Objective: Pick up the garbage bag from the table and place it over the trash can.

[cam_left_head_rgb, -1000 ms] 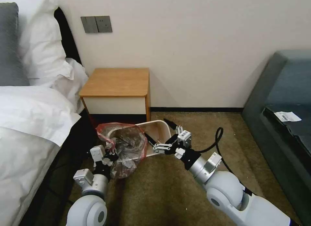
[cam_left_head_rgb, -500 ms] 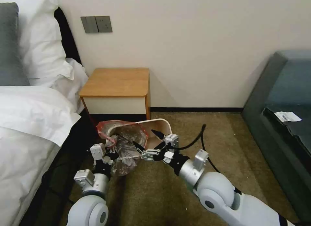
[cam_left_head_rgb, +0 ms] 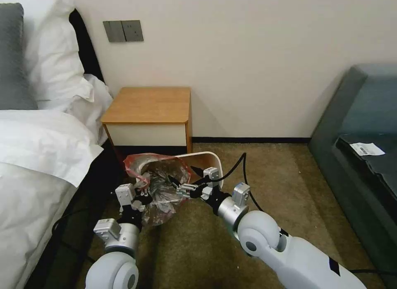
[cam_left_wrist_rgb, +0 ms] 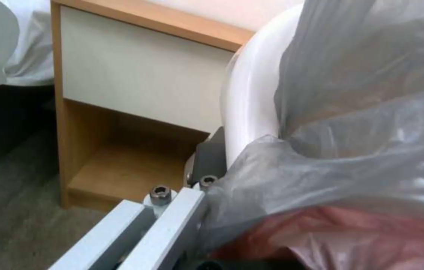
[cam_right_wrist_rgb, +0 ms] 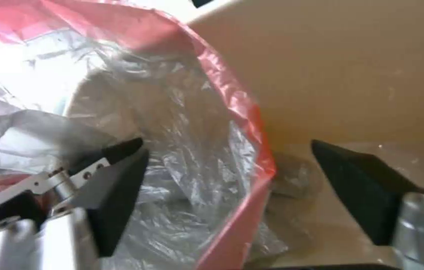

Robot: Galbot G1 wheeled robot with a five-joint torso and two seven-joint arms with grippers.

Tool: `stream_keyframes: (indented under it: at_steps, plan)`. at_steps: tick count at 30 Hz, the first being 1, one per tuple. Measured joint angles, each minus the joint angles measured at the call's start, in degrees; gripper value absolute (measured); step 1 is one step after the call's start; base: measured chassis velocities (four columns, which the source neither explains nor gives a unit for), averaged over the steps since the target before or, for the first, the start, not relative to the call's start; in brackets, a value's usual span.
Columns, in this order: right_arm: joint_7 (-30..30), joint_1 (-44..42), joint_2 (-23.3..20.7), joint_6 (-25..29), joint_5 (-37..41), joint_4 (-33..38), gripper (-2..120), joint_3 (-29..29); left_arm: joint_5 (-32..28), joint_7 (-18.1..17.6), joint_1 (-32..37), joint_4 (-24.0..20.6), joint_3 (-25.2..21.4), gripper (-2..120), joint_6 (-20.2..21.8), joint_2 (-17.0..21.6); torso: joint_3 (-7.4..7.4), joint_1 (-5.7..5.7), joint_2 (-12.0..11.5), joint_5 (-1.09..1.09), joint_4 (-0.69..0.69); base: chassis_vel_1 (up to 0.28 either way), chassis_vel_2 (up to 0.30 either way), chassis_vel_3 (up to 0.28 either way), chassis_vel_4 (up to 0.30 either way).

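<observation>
Grey film with a red-pink band, the garbage bag (cam_left_head_rgb: 162,185) is draped over the near-left part of the trash can (cam_left_head_rgb: 206,164), which stands just in front of the table (cam_left_head_rgb: 149,104), so you have it half fitted. Your left gripper (cam_left_head_rgb: 140,196) is pinched on the bag's outer film beside the can, anchoring that side. Your right gripper (cam_left_head_rgb: 186,185) hangs spread over the can's mouth, its fingers (cam_right_wrist_rgb: 117,176) straddling the bag's loose edge, likely to stretch it across.

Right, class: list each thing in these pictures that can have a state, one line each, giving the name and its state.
garbage bag: mouth partly hooked over the bin's left end, rest bunched up
trash can: tilted, right part of rim uncovered
left gripper: shut on the bag
right gripper: open, straddling the bag's red edge
table: top bare
</observation>
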Motion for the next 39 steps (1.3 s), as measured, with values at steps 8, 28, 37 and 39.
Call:
stream_keyframes:
  at_steps: [8, 28, 37, 39]
  plan:
    - [-0.25, -0.90, -0.40, 0.46, -1.13, 0.82, 53, 0.15, -0.01, 0.00, -0.34, 0.41, 0.03, 5, 0.00, 0.18, 0.00, 0.00, 0.00, 0.00, 0.00, 0.000, 0.000, 0.000, 0.000]
    - [-0.77, -1.35, -0.41, 1.54, -4.09, 1.21, 0, 0.30, 0.00, -0.09, -0.20, 0.46, -0.10, 5, 0.14, 0.15, 0.00, 0.00, 0.00, 0.00, 0.00, 0.000, 0.000, 0.000, 0.000]
    - [-2.21, -2.40, -1.29, 2.24, -6.21, 3.70, 0, 2.39, 0.77, -0.09, 0.19, 2.22, -0.32, 5, -0.18, 0.08, 0.00, 0.00, 0.00, 0.00, 0.00, 0.000, 0.000, 0.000, 0.000]
    - [-2.56, -2.82, -1.84, 2.36, -6.38, 4.41, 0, 3.35, 0.78, -0.10, 0.19, 2.59, -0.43, 5, -0.38, 0.15, 0.00, 0.00, 0.00, 0.00, 0.00, 0.000, 0.000, 0.000, 0.000]
